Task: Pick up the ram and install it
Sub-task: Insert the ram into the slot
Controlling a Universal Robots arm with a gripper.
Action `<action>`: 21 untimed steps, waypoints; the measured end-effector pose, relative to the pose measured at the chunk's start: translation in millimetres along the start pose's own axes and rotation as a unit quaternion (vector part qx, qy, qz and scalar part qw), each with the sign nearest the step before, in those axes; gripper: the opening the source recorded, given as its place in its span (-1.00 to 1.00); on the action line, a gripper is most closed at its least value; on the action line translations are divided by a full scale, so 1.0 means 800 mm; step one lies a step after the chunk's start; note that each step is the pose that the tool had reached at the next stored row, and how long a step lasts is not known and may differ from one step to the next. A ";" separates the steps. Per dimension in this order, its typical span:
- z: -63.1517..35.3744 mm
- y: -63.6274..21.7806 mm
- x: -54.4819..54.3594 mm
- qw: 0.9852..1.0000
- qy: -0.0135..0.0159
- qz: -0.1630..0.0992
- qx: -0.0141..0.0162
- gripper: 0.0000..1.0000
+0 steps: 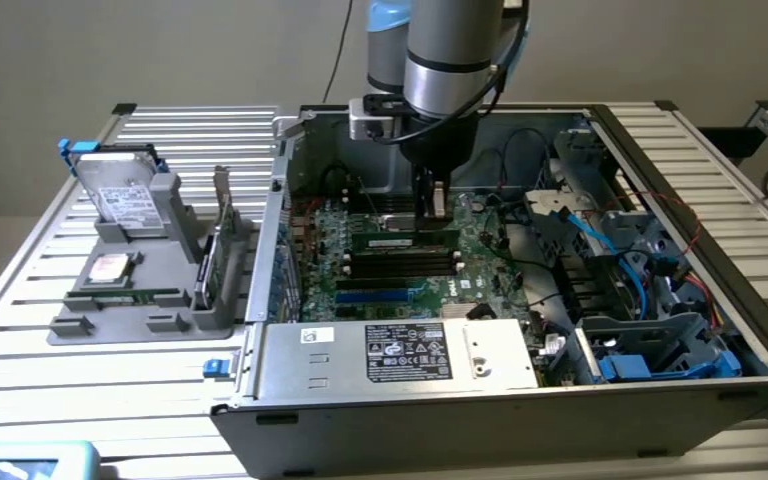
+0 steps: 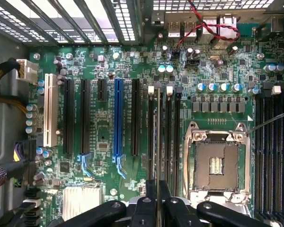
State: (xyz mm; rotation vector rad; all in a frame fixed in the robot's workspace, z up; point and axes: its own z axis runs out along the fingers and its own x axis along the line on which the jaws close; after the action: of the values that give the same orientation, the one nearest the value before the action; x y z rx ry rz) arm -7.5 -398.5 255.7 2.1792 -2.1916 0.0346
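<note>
Ram (image 1: 411, 241), a thin green stick, hangs level over the memory slots (image 1: 398, 266) inside the open computer case (image 1: 491, 420), which sits on a slatted surface (image 1: 117, 400). I cannot tell whether it touches a slot. My end effector (image 2: 157, 189) is clenched on its upper edge. In the wrist view the stick is edge-on, lined along 1 slot beside the CPU socket (image 2: 217, 163). I judge this is the seating step. I want the stick upright, parallel to the slot and notch matched, with pressure straight down and even at both ends.

Legible text: "DELL" on the motherboard. Power supply label (image 1: 406, 352) and hard drive label (image 1: 124, 203): print too small to read.
</note>
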 end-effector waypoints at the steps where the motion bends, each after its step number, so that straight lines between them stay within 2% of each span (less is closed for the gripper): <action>1: 0.002 0.000 0.000 1.000 0.000 0.000 0.000 -0.73; 7: 0.013 0.000 -0.001 1.000 0.000 0.000 0.000 -0.73; 21: 0.027 -0.001 0.001 1.000 0.000 0.003 0.000 -0.73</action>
State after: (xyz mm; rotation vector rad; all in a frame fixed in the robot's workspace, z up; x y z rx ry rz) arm -7.4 -400.5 234.0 2.1734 -2.1979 0.0355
